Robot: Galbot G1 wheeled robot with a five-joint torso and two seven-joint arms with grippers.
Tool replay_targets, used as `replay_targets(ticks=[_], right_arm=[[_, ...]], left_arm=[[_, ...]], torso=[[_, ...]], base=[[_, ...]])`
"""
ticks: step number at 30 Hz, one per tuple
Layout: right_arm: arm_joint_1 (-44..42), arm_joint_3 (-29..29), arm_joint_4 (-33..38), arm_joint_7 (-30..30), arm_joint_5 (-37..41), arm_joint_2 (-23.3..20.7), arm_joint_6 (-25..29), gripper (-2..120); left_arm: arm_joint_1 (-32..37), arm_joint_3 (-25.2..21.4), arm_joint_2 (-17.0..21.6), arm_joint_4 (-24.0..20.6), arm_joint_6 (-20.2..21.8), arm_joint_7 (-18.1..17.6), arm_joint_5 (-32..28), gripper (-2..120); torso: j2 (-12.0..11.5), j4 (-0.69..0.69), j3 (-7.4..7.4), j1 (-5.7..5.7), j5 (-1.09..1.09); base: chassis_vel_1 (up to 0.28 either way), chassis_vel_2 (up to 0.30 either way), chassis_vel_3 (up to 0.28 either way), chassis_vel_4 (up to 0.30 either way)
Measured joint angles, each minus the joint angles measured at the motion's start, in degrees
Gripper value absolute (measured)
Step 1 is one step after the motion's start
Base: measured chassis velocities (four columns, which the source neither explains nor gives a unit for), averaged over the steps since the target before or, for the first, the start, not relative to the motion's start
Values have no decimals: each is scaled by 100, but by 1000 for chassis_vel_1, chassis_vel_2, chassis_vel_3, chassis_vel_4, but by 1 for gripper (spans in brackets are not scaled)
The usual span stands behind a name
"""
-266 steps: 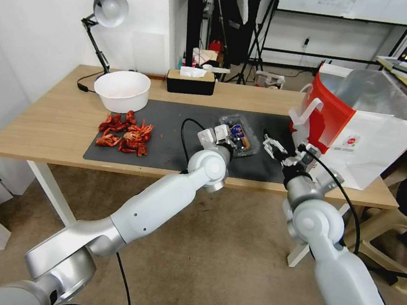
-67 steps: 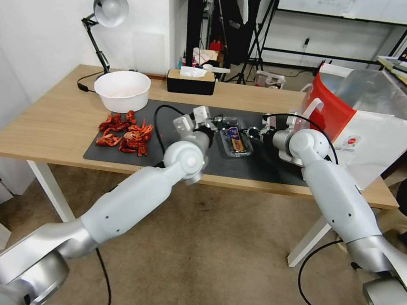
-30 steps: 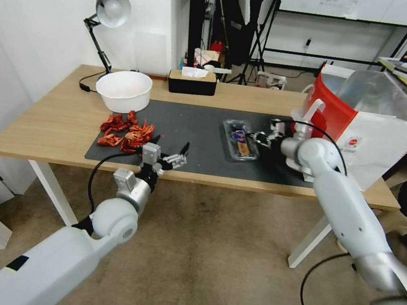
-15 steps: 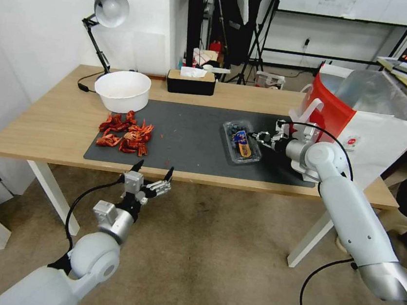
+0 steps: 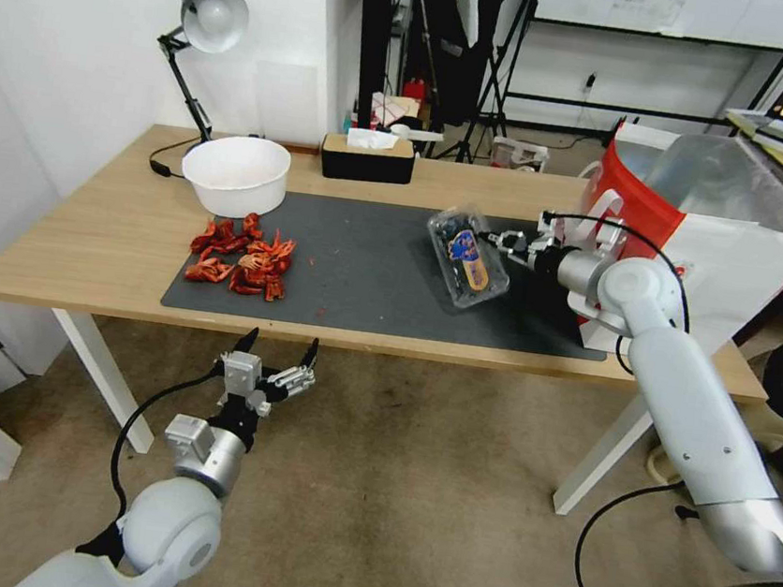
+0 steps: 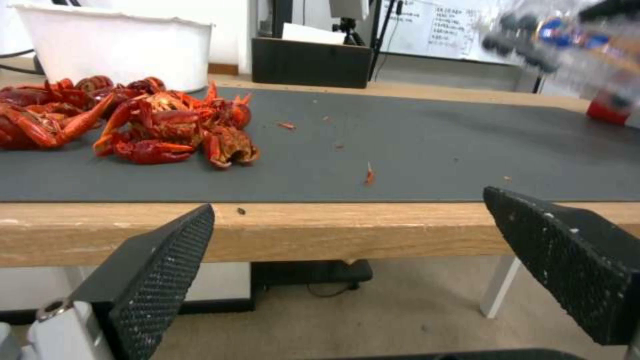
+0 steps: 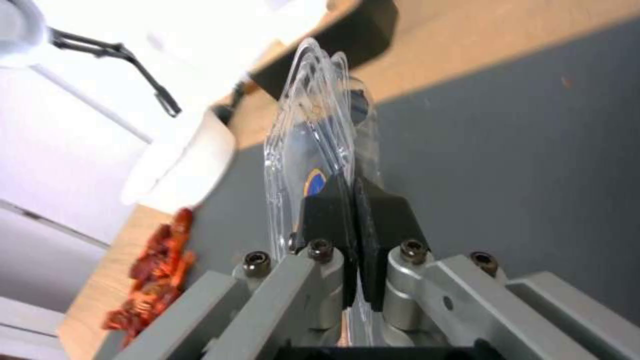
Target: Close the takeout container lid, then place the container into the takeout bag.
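Nearest, below the table's front edge: left gripper (image 5: 280, 347), parked over the carpet, its two black cross-hatched pads (image 6: 160, 280) spread wide, nothing between them. Beyond it, the pale wooden table (image 5: 68, 238) with a dark grey matte mat (image 5: 365, 281); on the mat's left part, a heap of glossy red crayfish (image 5: 239, 262), and behind them a round white bowl (image 5: 236, 172). Further in, over the mat's right part: the takeout container (image 5: 466, 260), a clear thin-walled plastic clamshell with rounded corners, tilted and apparently lifted off the mat, with a blue and orange label, dark contents showing through. Right gripper (image 5: 501, 242) pinched onto its rim, black pads (image 7: 327, 215) pressed together on the stacked clear edges, lid seemingly down on the tray. Farthest right: the takeout bag (image 5: 698, 253), stiff white-and-red paper, silvery foil lining, mouth open, just beside the right forearm.
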Motion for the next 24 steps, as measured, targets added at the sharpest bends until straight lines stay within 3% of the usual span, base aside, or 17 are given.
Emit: replay_targets(ticks=[13, 24], right_arm=[[561, 292, 690, 324, 444, -389, 339, 0], [1164, 559, 788, 809, 652, -863, 743, 0]], left_arm=[[142, -83, -112, 33, -107, -17, 126, 100], [130, -86, -156, 34, -111, -34, 120, 100]], torso=[[0, 0, 0, 0, 0], [-1, 0, 0, 0, 1]], base=[[0, 0, 0, 0], [0, 0, 0, 0]])
